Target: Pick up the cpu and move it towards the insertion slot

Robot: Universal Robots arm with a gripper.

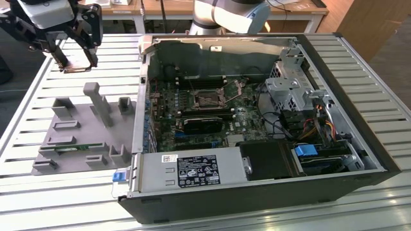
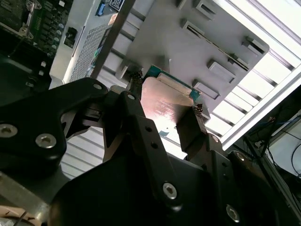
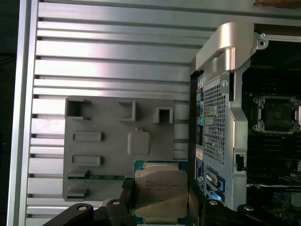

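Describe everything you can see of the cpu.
The cpu is a small flat square chip: silvery metal lid with faint print, green board edge around it. The gripper clamps it by two opposite edges, held above the grey tray, outside the computer case and apart from the insertion slot.

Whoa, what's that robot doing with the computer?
The robot's black hand is pinching a small flat square chip with a silvery top, held up over the grey plastic tray. The square metal-framed socket inside the open computer case is further to the exterior view's right, and the chip has not reached it.
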